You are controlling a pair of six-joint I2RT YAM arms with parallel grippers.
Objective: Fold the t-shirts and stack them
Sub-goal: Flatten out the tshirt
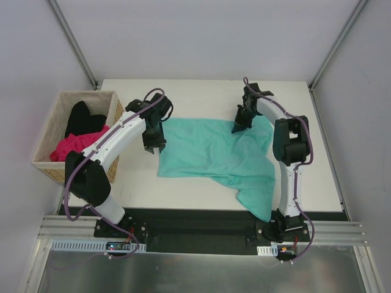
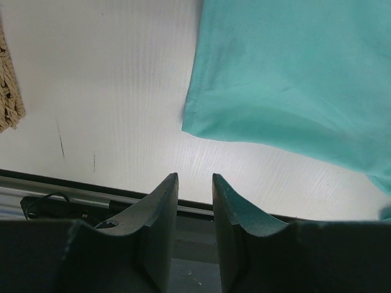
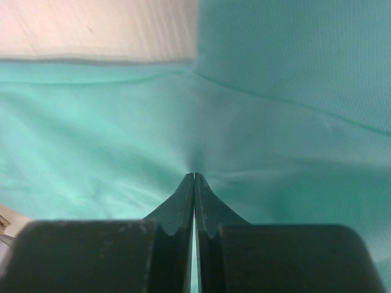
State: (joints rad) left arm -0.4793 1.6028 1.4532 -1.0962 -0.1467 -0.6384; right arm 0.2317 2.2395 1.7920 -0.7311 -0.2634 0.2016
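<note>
A teal t-shirt (image 1: 208, 152) lies spread on the white table (image 1: 201, 91), and one part of it droops over the near edge at the right. My right gripper (image 1: 238, 127) is shut on the shirt's far right edge; in the right wrist view the cloth (image 3: 91, 122) puckers at the closed tips of that gripper (image 3: 193, 174). My left gripper (image 1: 154, 146) hovers by the shirt's left edge. In the left wrist view this gripper (image 2: 195, 177) is open and holds nothing, with the shirt's corner (image 2: 293, 73) ahead to the right. A magenta pink t-shirt (image 1: 73, 146) and a black t-shirt (image 1: 82, 119) lie in the basket.
A woven wicker basket (image 1: 49, 165) stands at the table's left edge, beside the left arm; its corner (image 2: 9, 91) shows in the left wrist view. A black rail with cables runs along the near edge (image 1: 201, 223).
</note>
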